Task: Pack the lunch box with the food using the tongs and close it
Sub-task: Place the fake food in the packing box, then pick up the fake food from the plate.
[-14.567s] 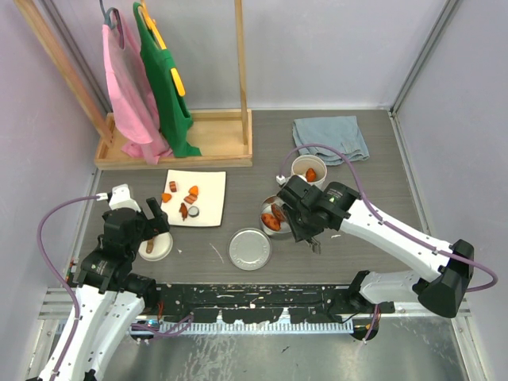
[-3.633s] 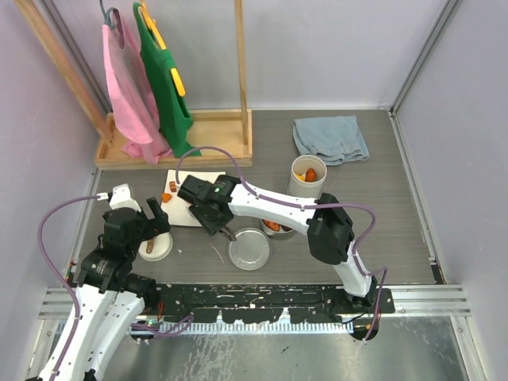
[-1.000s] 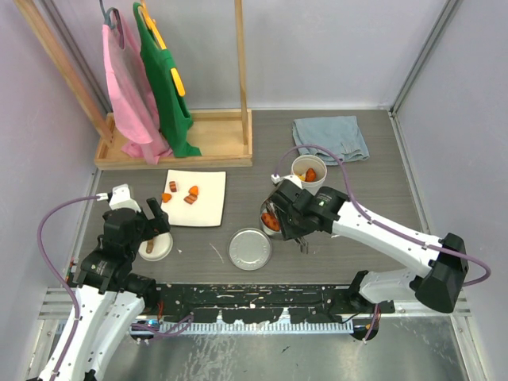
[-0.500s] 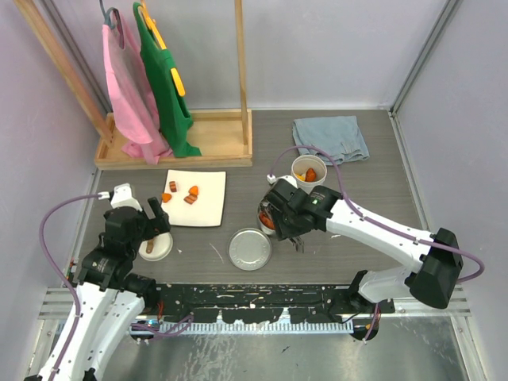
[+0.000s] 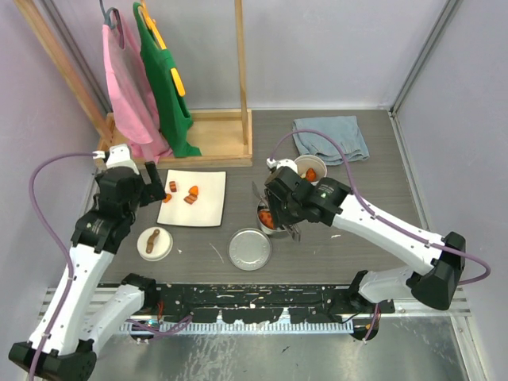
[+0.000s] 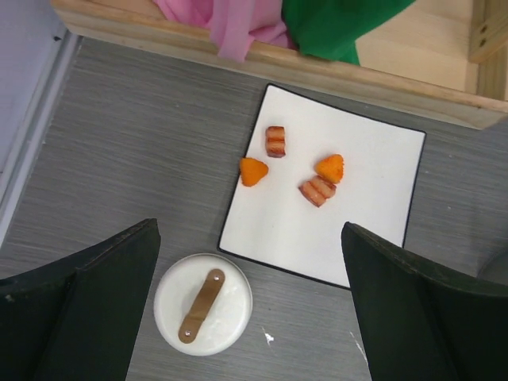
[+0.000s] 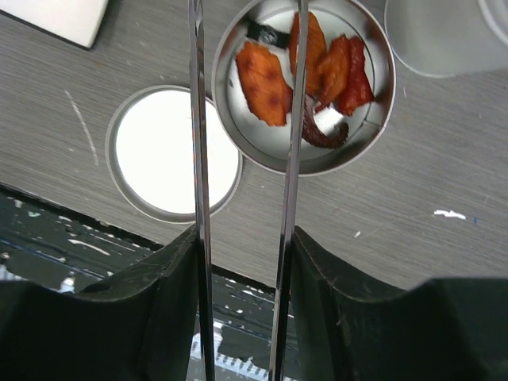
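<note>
Steel shallow round tin (image 5: 259, 215), food (image 5: 268, 221) inside, sits beneath the right gripper (image 5: 280, 214) from above. Left wrist: the left gripper (image 6: 254, 290) gapes over the white square plate (image 6: 317, 238), four pieces on it. Right wrist: long grey metal tongs (image 7: 198, 159), clasped, arms sprung apart, nothing seen pinched. Best to clear the rim, then cross bare tabletop (image 7: 444, 167) plateward.

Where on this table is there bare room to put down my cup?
Most room: the right side of the table, between the towel and the right arm. A smaller gap lies between rack and towel. Crowded: the middle, around plate, tin, steel lid, tub and tongs.
</note>
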Motion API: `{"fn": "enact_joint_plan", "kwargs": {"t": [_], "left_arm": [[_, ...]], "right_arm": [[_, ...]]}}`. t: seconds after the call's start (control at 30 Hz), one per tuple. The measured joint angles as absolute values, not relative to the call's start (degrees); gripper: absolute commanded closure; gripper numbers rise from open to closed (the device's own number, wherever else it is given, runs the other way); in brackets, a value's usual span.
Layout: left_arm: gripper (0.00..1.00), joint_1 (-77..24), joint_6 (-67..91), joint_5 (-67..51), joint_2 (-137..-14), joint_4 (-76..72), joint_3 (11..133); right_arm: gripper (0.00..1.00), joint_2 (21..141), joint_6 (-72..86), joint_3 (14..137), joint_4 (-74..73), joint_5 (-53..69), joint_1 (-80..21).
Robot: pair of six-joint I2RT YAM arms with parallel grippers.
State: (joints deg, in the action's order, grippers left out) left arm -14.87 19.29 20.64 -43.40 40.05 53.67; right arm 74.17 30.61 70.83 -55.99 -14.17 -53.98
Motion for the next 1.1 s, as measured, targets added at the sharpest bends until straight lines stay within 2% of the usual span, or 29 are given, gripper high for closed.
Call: {"fn": "enact_joint_plan", "kwargs": {"t": [0.17,0.33,0.63,1.1], "left_arm": [[0.02,-14.9,18.3,23.6,-46.6,40.1,54.0],[0.02,-14.9,17.9,25.1,-44.1,40.1,52.1],[0.02,-14.9,19.0,25.7,-42.4,40.8,51.9],[0.02,-14.9,20.8,25.4,-39.2,41.0,50.3]], "right_arm": [[0.50,75.7,29.7,75.2,-54.8,-13.5,-54.0],[0.50,79.4,28.6,78.2,-52.9,-11.1,-53.9],[0.50,89.1,27.1,83.2,-49.8,-6.1,-54.1],[0.50,106.8,25.4,98.7,-47.4,-5.1,-57.0]]}}
